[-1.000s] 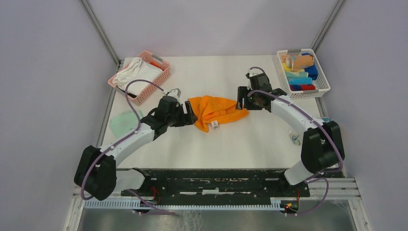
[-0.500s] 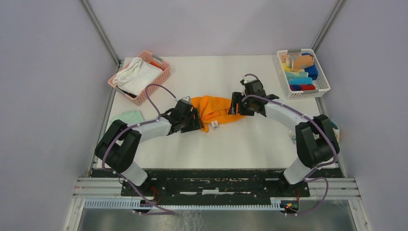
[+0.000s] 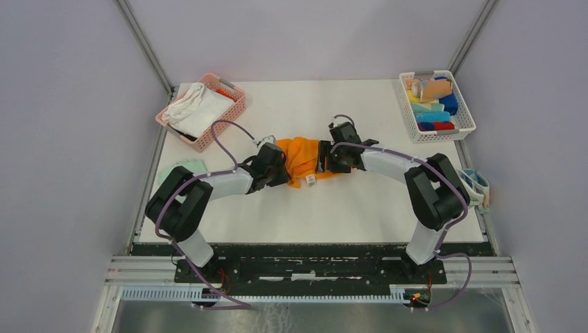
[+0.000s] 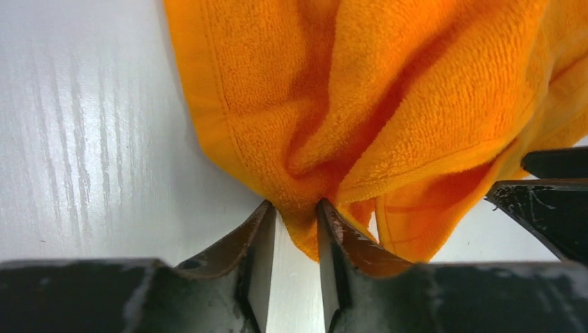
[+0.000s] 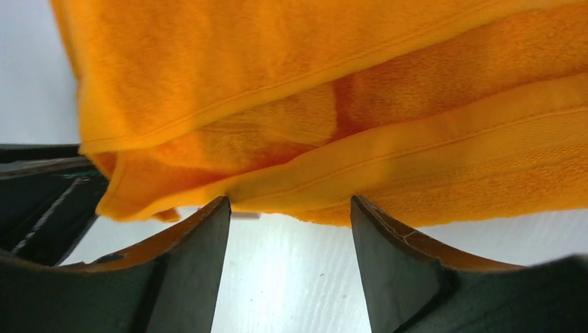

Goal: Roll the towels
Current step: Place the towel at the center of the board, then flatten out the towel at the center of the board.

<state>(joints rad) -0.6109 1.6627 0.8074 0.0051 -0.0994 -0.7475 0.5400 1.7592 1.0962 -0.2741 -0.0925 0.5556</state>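
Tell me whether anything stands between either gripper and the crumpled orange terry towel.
Nothing visible does. The left gripper pinches a fold of the crumpled orange terry towel; the right gripper, open, sits at its hem.

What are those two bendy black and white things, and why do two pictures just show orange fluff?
They are two robot arms, bolted at the near edge of a white table. One picture comes from a camera high above them. The other two come from small cameras on each arm's wrist, so they look at the cloth from very close.

The orange fluff is an orange towel, lying crumpled in the middle of the table. The left claw is pinching a bunched corner of it between its two fingers. The right claw is open, with its fingers at the towel's other edge.

Also on the table are a pink basket holding a white cloth, a white basket full of colourful things, and a mint green towel near the left edge.
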